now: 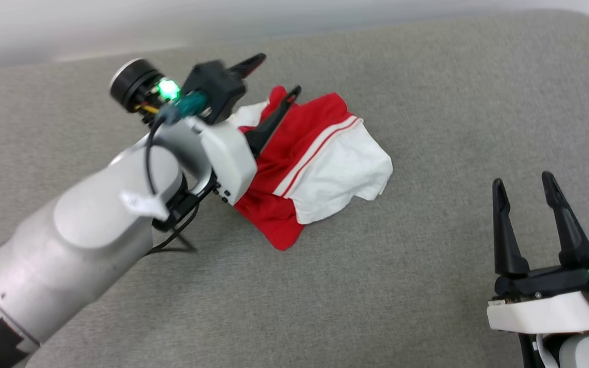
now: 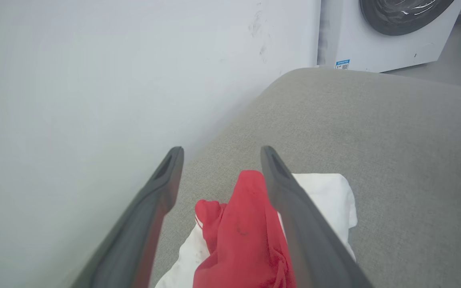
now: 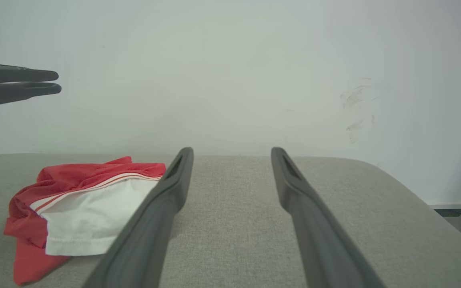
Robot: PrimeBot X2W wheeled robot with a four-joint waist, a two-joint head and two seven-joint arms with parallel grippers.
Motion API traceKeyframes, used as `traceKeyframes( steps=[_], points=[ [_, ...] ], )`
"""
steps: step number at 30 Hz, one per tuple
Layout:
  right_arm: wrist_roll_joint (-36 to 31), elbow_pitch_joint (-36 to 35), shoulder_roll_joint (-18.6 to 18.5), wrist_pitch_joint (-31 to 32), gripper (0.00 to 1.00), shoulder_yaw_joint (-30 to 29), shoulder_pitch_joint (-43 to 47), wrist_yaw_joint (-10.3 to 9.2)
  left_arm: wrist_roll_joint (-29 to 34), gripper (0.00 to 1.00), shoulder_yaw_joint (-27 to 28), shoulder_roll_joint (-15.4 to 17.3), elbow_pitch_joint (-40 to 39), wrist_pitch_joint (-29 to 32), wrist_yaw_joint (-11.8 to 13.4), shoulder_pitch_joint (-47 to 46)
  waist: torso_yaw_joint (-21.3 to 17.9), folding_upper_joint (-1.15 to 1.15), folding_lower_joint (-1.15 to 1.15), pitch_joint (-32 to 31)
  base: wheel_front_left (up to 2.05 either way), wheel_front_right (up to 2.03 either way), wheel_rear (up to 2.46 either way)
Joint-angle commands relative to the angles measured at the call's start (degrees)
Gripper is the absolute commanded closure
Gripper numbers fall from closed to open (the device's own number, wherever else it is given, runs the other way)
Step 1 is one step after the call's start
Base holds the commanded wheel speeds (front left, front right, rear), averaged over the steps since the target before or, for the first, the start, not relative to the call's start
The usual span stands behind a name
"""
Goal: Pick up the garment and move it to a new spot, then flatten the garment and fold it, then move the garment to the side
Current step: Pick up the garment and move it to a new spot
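Observation:
The garment lies crumpled in a heap on the grey padded surface, red cloth to the left and a white sleeve with red-and-white striped trim to the right. My left gripper hangs open above the heap's far left end, and its fingers are apart from the cloth. In the left wrist view the garment lies below the open left gripper. My right gripper stands open at the lower right, well away from the cloth. The right wrist view has the garment left of the right gripper, with the left gripper high above it.
A pale wall runs along the surface's far edge. A white washing machine stands beyond the rounded corner. There is bare grey surface to the right of the garment and in front of it.

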Motion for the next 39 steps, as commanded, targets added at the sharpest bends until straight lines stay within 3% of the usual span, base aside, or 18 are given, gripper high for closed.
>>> traceKeyframes(
  steps=[1, 7, 12, 17, 22, 26, 39],
  points=[
    [-0.4, 0.2, 0.1, -0.1, 0.00, -0.2, 1.0, -0.03, 1.3, 0.00, 1.0, 0.4, -0.5, -4.1, 2.9, 2.5, 1.5, 0.00, 0.00, -2.4, 0.00, 0.00, 0.00],
    [-0.9, 0.2, 0.1, -0.1, 0.00, -0.5, 2.4, -0.03, 4.9, 0.00, 7.3, 1.9, -3.4, -8.8, 13.3, 11.2, 3.5, 0.00, 0.00, -4.6, 0.00, 0.00, 0.00],
    [-1.2, 0.2, 0.1, -0.1, 0.00, -0.7, 3.0, -0.03, 13.2, 0.00, 18.5, 1.6, -10.7, -8.8, 21.7, 22.0, 5.1, 0.00, 0.00, -5.7, 0.00, 0.00, 0.00],
    [-1.2, 0.5, 0.1, -0.1, 0.00, -0.5, 3.5, -0.04, 20.0, 0.00, 29.0, -0.7, -16.2, -8.9, 25.5, 33.3, 6.2, 0.00, 0.00, -6.8, 0.00, 0.00, 0.00],
    [-0.9, 0.9, 0.1, -0.1, 0.00, -0.2, 4.2, -0.04, 25.7, 0.00, 37.9, -4.6, -19.5, -8.9, 26.3, 43.5, 6.6, 0.00, 0.00, -7.9, 0.00, 0.00, 0.00],
    [-0.4, 1.1, 0.1, -0.1, 0.00, -0.1, 4.8, -0.03, 29.6, 0.00, 43.4, -8.3, -20.7, -8.9, 25.4, 50.5, 6.8, 0.00, 0.00, -8.8, 0.00, 0.00, 0.00],
    [3.2, 3.1, 0.1, -0.1, 0.00, -0.2, 7.6, -0.03, 37.9, 0.00, 53.4, -17.2, -19.8, -8.9, 18.4, 62.9, 7.4, 0.00, 0.00, -10.6, 0.00, 0.00, 0.00]
  ],
)
